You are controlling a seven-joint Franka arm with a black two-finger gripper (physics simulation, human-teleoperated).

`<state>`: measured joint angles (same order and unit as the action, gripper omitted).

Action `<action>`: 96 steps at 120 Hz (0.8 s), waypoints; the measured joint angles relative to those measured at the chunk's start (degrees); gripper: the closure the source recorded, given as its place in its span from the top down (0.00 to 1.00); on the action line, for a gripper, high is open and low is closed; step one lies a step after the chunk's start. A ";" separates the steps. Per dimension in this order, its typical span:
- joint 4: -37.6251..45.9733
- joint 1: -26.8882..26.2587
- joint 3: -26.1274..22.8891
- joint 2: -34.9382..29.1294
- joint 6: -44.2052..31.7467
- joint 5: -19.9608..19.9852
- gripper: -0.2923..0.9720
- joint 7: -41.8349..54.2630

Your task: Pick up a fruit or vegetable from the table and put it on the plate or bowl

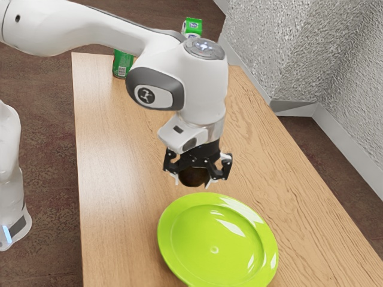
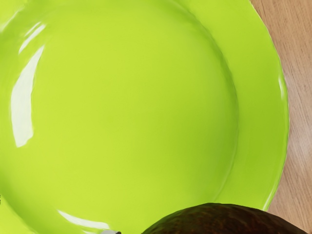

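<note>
Our gripper [image 1: 198, 171] is closed on a dark, brownish-black fruit, by its pebbled skin most likely an avocado [image 1: 192, 179], with the two black fingers pressing on it from opposite sides and its rounded underside hanging below them. In the wrist view the avocado [image 2: 229, 220] sits right under our hand, its skin matte and bumpy. We judge that skin will give fair friction. The fruit should be light and firm enough for a moderate squeeze, while a harder one could bruise the flesh. Across the broad middle is the sound place to hold, since the tapered ends would slip out. Beneath the fruit lies the lime-green plate [image 1: 239, 251], glossy and shallow, and we are above its rim on the arm's side rather than its centre. The plate [image 2: 146, 97] rests on the wooden table [image 1: 108, 155]. Well apart at the far end stand a green can [image 1: 122, 63] and a green carton [image 1: 192, 27].
</note>
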<state>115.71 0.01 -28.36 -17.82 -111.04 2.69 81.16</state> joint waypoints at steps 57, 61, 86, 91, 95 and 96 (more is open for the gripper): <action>-1.50 0.12 -8.85 1.21 2.08 1.20 0.59 -8.89; -1.51 0.14 -8.88 1.21 2.23 1.30 0.63 -9.28; -1.57 0.15 -8.76 1.17 2.76 1.86 0.73 -11.35; -1.56 0.15 -8.73 1.20 2.67 2.02 0.74 -11.72; -1.54 0.16 -8.72 1.21 2.29 2.13 0.75 -11.99; -1.54 0.16 -8.73 1.21 2.17 2.15 0.75 -12.05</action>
<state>114.18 0.17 -37.08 -16.61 -108.87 4.84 69.11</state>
